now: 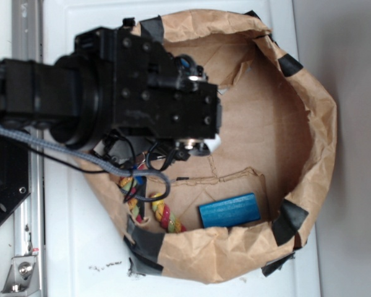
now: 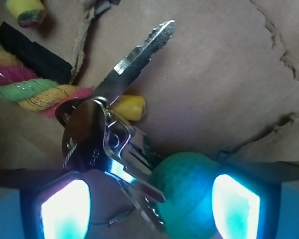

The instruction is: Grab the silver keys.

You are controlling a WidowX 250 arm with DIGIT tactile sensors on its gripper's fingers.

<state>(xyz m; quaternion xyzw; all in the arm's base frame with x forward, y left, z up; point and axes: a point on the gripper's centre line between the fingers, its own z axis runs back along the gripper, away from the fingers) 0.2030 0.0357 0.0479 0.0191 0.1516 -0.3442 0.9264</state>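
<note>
My gripper [image 2: 149, 206] hung open low in the paper bin [image 1: 309, 111], the silver keys [image 2: 107, 134] between its pads beside a green ball [image 2: 189, 191]; closing now looked likely to catch the ball too.

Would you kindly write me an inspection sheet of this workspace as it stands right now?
Surface: brown paper basin, rim patched with black tape, on a white tabletop.
Job's things: silver keys fanned on the paper, between the hand's fingers in the wrist view, touching the green ball.
Clutter: multicoloured rope toy; blue block; green ball.
Hand: fingers apart, either side of keys and ball; no grip seen.
Cables: braided grey cable and thin dark wires hanging beneath the arm.
Surroundings: metal rail left of the table.
</note>
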